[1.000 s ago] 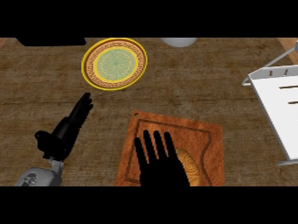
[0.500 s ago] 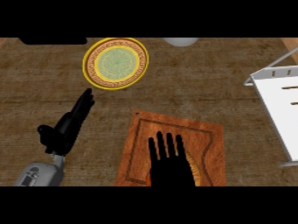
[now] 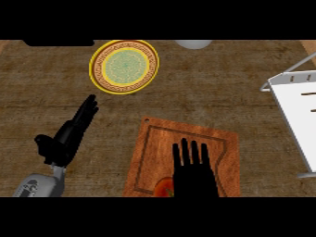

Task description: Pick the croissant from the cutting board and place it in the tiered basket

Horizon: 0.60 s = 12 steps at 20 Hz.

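Note:
A wooden cutting board [image 3: 157, 143] lies at the lower middle of the counter. My right hand [image 3: 194, 173] hovers flat over its near half, open, with straight fingers pointing away from me. A small orange-red bit [image 3: 164, 187] shows at the hand's left edge; the hand hides the rest, but it looks like a tomato, not the croissant. The white tiered basket [image 3: 307, 115] stands at the right edge, well apart from the hand. My left hand [image 3: 68, 134] rests open left of the board, fingers up.
A round plate [image 3: 124, 67] with a yellow rim and green centre lies at the back, left of the middle. A pale round object [image 3: 193, 44] and a dark object [image 3: 58, 42] sit at the far edge.
My right hand has slid to the right over the cutting board, uncovering an orange-red bit at its left edge. The left hand has barely moved.

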{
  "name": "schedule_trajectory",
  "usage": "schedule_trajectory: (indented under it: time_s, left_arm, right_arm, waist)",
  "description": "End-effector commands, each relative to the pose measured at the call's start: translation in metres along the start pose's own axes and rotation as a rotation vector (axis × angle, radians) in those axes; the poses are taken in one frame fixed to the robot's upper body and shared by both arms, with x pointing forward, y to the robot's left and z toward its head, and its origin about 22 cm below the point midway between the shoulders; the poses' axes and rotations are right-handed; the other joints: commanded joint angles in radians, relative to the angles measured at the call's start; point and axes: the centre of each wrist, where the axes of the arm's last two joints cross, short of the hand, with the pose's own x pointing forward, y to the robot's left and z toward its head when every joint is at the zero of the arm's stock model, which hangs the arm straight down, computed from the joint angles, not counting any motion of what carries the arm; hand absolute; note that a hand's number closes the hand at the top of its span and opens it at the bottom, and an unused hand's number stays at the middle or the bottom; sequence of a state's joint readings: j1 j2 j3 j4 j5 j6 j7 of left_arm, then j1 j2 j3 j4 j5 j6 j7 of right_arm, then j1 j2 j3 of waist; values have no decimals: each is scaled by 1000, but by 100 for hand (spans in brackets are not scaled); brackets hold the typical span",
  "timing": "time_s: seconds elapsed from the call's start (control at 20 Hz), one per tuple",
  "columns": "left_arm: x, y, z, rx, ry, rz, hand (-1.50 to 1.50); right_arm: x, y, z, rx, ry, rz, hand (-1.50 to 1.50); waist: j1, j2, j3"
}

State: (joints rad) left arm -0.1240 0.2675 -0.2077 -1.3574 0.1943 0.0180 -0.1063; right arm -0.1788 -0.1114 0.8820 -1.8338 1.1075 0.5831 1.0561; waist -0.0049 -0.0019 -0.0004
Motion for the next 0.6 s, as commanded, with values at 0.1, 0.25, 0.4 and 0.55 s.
schedule_trajectory:
  time_s: [0.1,0.25,0.4,0.55]
  left_arm:
    - [-7,-14,4,-10,0,16,0]
    - [-4,-14,-1,-17,-5,-2,0]
    - [-15,-23,12,-31,-5,14,0]
    - [3,-8,-8,6,0,-5,0]
  right_arm:
    - [1,17,-3,31,157,14,-150]
    - [0,28,-25,48,136,5,-150]
    - [-10,11,-19,43,132,1,-150]
    - [-23,31,-33,47,122,5,-150]
  waist:
    - [3,1,0]
    - [6,2,1]
    - [6,1,0]
    - [5,2,1]
